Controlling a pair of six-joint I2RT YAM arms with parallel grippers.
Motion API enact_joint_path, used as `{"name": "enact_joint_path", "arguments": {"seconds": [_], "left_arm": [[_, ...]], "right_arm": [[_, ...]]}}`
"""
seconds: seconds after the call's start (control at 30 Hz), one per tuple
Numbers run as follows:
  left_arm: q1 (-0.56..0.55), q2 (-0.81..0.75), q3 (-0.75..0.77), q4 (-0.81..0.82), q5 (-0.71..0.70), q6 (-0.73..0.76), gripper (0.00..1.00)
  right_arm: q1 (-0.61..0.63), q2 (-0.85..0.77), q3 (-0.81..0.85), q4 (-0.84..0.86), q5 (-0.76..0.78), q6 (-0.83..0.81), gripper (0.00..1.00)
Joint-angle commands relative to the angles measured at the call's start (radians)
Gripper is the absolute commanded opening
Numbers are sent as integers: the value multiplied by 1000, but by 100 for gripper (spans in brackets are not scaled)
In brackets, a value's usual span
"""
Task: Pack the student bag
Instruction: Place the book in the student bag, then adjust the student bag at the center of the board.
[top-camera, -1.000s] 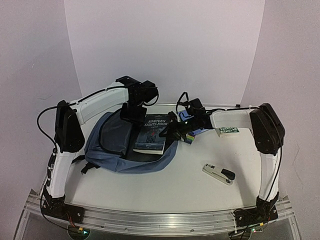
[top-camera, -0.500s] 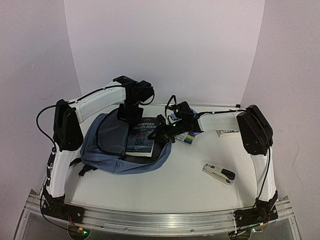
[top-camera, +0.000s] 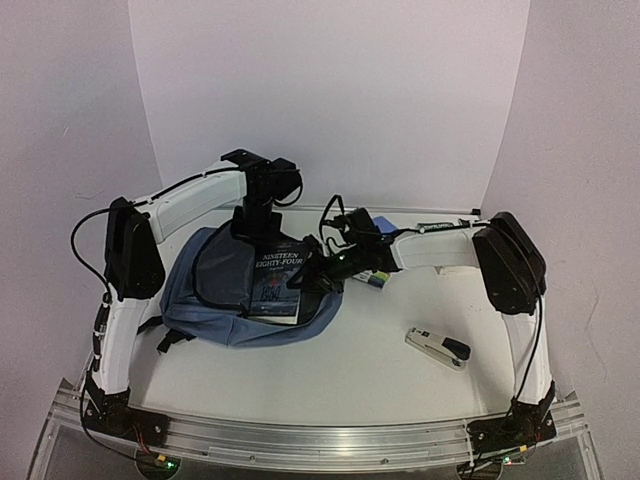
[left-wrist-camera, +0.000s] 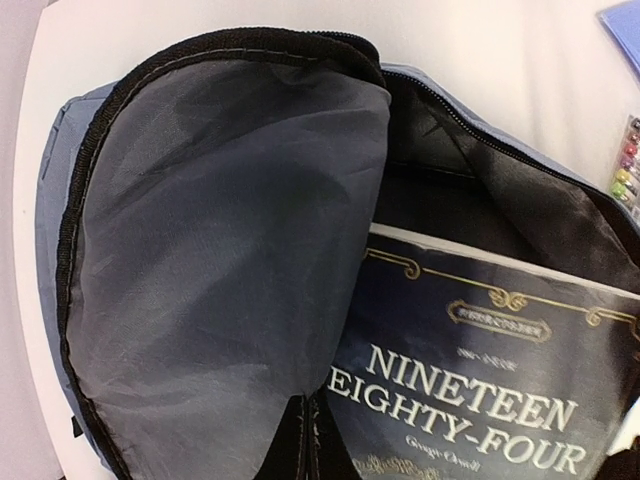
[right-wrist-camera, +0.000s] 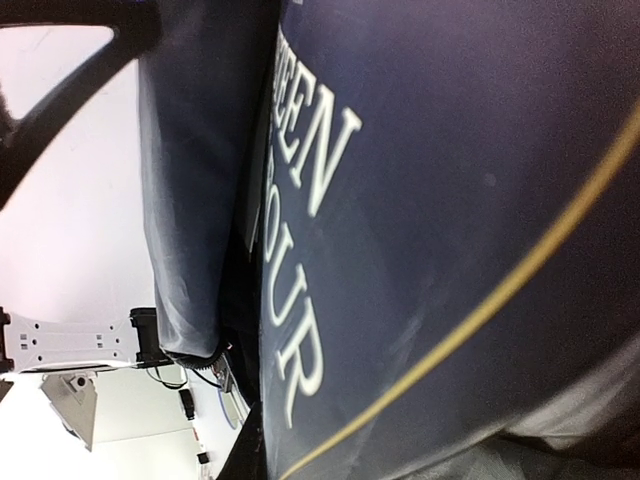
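Showing packing at an early stage: the student bag (top-camera: 215, 310) is lying at the left of the tabletop (top-camera: 330, 385), its slate-blue shell slumping softly and its black-zippered mouth gaping over dark grey lining. The left end effector (top-camera: 252, 228) is pinching the lifted flap, closed on the fabric. A book (top-camera: 272, 280) is sitting partly inside the mouth, the right end effector (top-camera: 318, 270) clamping its right edge. A marker set (top-camera: 375, 278) and a stapler (top-camera: 438, 347) are lying outside, apparently not yet packed.
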Motion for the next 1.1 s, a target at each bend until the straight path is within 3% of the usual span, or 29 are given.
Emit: {"name": "enact_joint_path", "arguments": {"seconds": [0.0, 0.07, 0.1, 0.23, 0.33, 0.4, 0.67, 0.9, 1.07], "left_arm": [[8, -125, -34, 21, 29, 8, 0], [8, -138, -54, 35, 38, 12, 0], [7, -141, -63, 41, 42, 13, 0], [7, -141, -71, 46, 49, 12, 0], [9, -138, -69, 47, 48, 12, 0], [9, -137, -70, 46, 49, 12, 0], [9, -145, -94, 49, 52, 19, 0], [9, -139, -91, 64, 63, 29, 0], [9, -137, -96, 71, 68, 31, 0]], "right_arm": [[-2, 75, 111, 106, -27, 70, 0], [3, 109, 148, 116, -24, 96, 3], [6, 121, 162, 121, -20, 102, 9], [7, 118, 183, 124, 17, 100, 56], [-12, 49, 148, 106, 57, 84, 78], [-30, -1, 123, 76, 88, 53, 87], [-90, -184, 80, -162, 248, -142, 92], [-99, -219, 53, -335, 347, -312, 69], [-99, -136, 106, -419, 428, -364, 64]]}}
